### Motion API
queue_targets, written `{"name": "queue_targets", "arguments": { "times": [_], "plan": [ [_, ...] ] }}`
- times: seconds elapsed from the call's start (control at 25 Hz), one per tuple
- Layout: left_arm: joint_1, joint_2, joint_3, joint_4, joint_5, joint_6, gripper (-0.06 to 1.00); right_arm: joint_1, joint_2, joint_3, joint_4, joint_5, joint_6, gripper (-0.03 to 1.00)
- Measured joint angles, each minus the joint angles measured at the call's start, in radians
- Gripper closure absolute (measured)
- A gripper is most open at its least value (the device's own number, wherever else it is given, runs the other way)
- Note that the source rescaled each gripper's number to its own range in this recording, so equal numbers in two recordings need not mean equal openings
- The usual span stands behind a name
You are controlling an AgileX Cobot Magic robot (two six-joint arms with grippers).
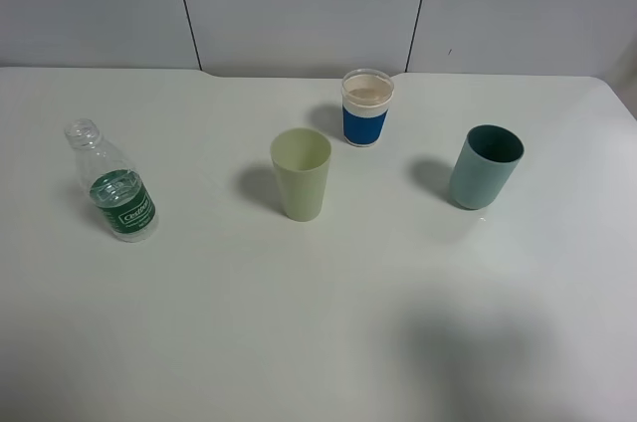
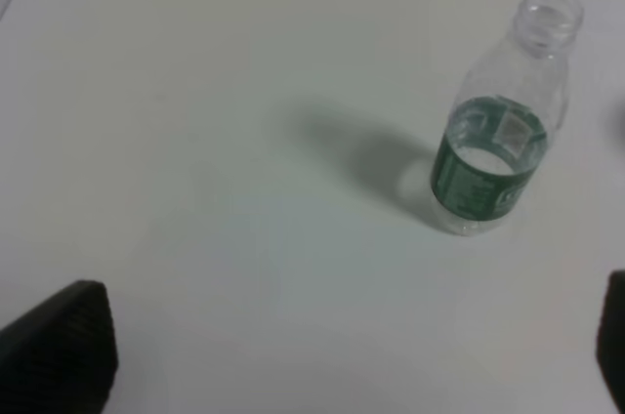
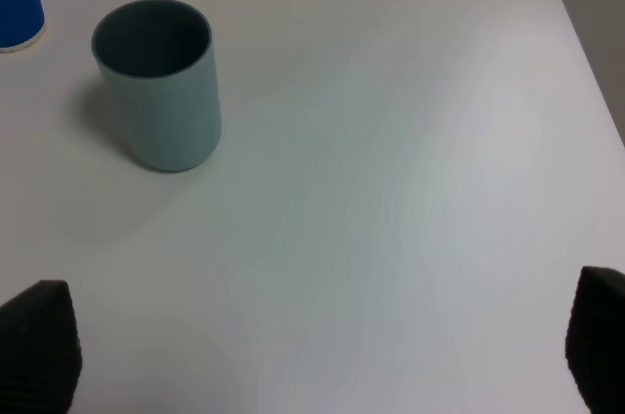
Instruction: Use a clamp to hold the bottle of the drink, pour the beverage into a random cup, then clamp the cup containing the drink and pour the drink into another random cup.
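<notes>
A clear uncapped bottle (image 1: 111, 183) with a green label stands upright at the table's left, part full of clear liquid; it also shows in the left wrist view (image 2: 499, 121). A light green cup (image 1: 301, 174) stands mid-table. A white cup with a blue band (image 1: 366, 107) stands behind it. A teal cup (image 1: 486, 166) stands at the right and shows in the right wrist view (image 3: 159, 82). My left gripper (image 2: 342, 355) is open and empty, well short of the bottle. My right gripper (image 3: 322, 355) is open and empty, away from the teal cup. Neither gripper shows in the high view.
The white table (image 1: 318, 322) ends at a grey panelled wall at the back. Its right edge shows in the right wrist view (image 3: 576, 33). The blue-banded cup's side is at that view's corner (image 3: 18, 4).
</notes>
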Motion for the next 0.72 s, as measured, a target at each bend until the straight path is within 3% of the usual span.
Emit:
{"name": "queue_targets", "arguments": {
  "times": [0.72],
  "plan": [
    [0.0,0.0,0.0,0.0,0.0,0.0,-0.06,0.0,0.0,0.0,0.0,0.0,0.0,-0.03]
  ]
}}
